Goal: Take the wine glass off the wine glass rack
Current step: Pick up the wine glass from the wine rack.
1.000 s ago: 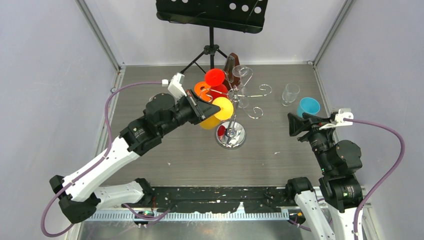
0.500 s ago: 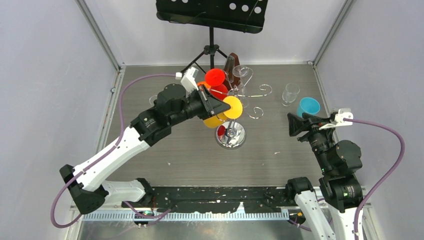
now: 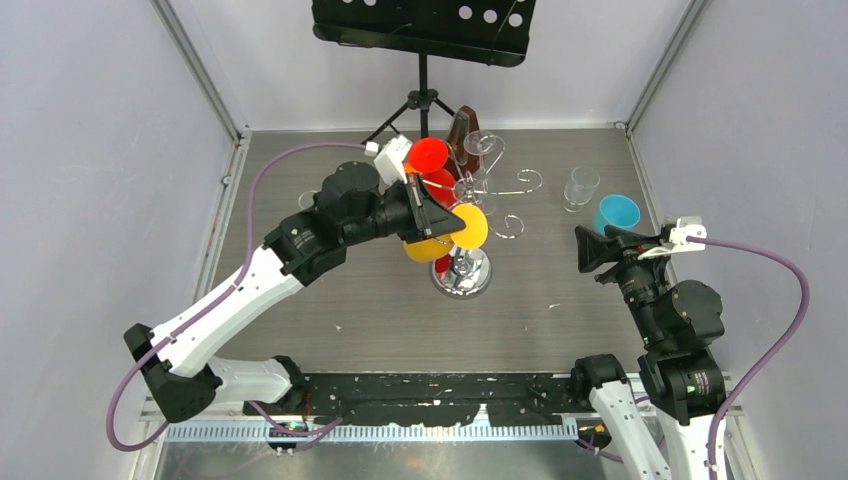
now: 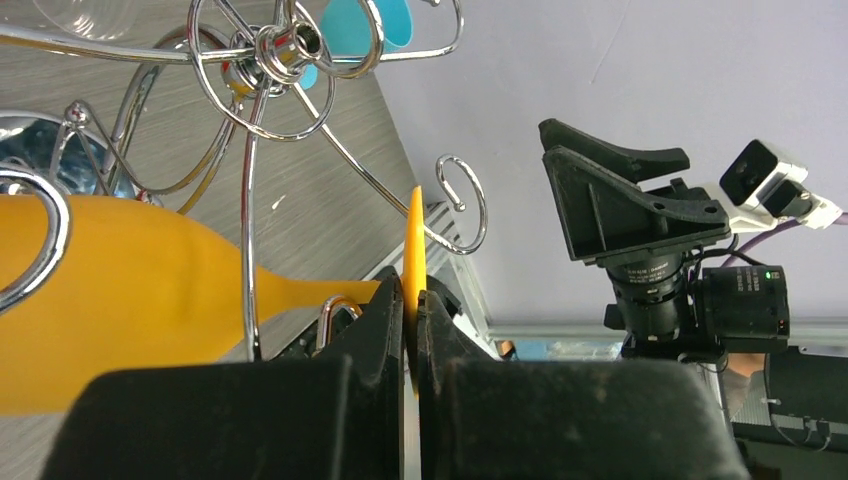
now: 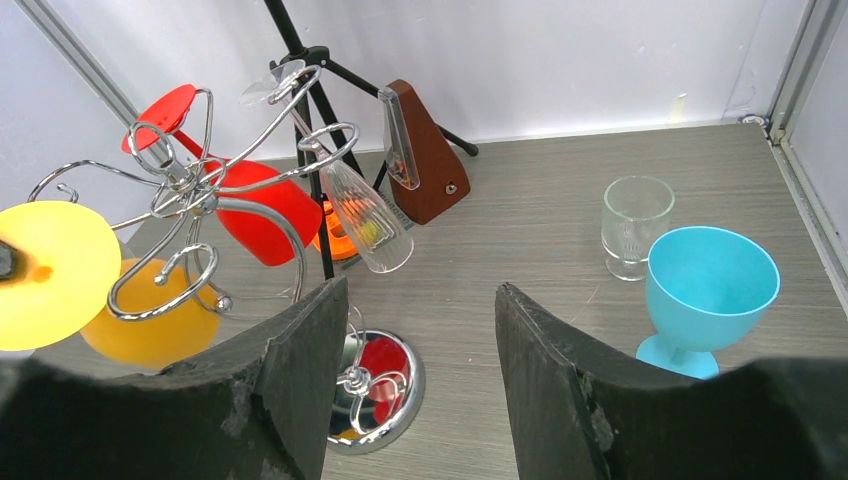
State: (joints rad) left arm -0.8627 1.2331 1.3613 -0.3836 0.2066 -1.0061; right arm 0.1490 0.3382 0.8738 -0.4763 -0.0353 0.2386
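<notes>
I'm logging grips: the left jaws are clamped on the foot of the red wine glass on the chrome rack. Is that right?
Wrong colour: the left jaws are clamped on the foot of the yellow wine glass on the chrome rack. The left wrist view shows it.

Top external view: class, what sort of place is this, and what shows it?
Probably a robot test cell, not a home: left arm and right arm bolted at the table edge, plain enclosing walls, staged wine glass rack and music stand.
</notes>
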